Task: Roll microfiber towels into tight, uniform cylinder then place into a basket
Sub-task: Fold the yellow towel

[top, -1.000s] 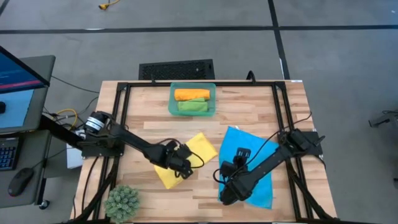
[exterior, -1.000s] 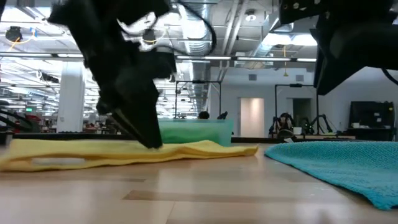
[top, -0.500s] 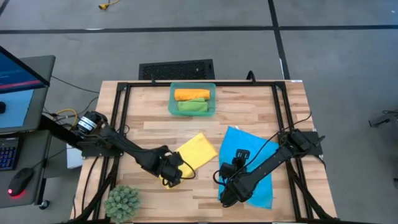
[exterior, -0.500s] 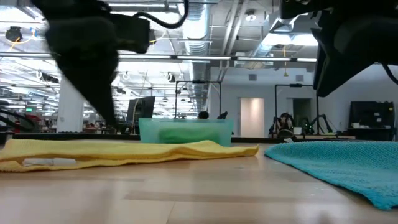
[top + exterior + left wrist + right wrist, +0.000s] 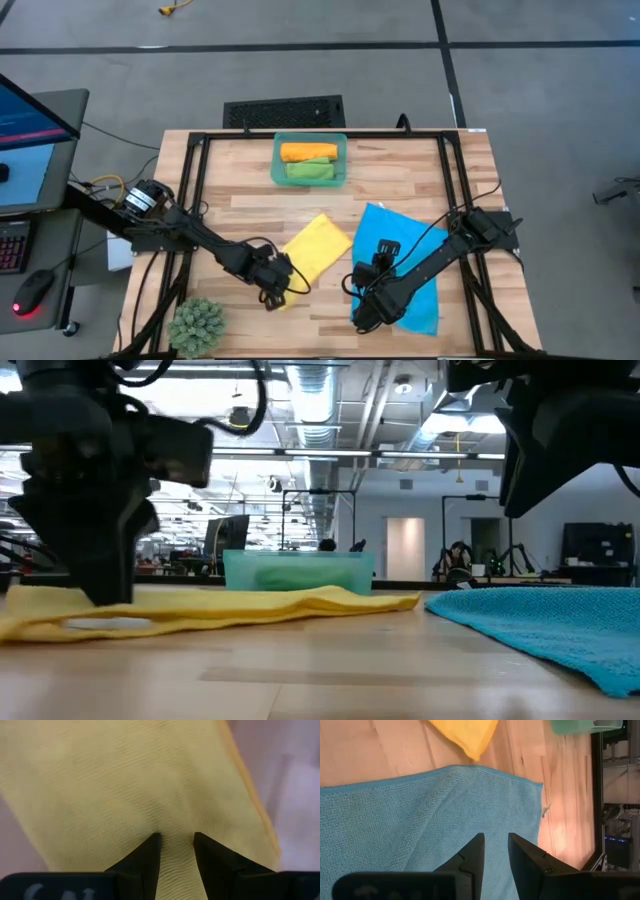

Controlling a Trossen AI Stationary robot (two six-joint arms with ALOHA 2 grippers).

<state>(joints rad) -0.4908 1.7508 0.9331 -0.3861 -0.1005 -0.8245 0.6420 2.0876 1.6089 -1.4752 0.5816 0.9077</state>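
From the high view we've got the basket (image 5: 310, 160) sitting at the far middle of the desk (image 5: 400, 190), with the orange towel (image 5: 308, 152) and the green towel (image 5: 308, 171) already rolled up inside it, side by side. The yellow towel (image 5: 314, 247) lies flat near the desk's middle and the left gripper (image 5: 272, 288) is down on its near-left corner, while the blue towel (image 5: 405, 265) is spread out flat to the right with the right gripper (image 5: 366, 312) over its near-left edge. A spiky green plant ball (image 5: 196, 325) sits at the near-left corner. In the low view the left gripper (image 5: 100, 575) comes down onto the yellow towel (image 5: 210, 606), the basket (image 5: 300, 570) is behind it, and the blue towel (image 5: 560, 622) lies apart on the right. The left wrist view shows its fingers (image 5: 150, 855) a little apart with yellow towel (image 5: 125, 785) just under the tips, so we wouldn't call that a pinch on the cloth. The right wrist view has its fingers (image 5: 472, 855) slightly parted just over the blue towel (image 5: 410, 820), and honestly we can't tell whether it has hold of any fabric.
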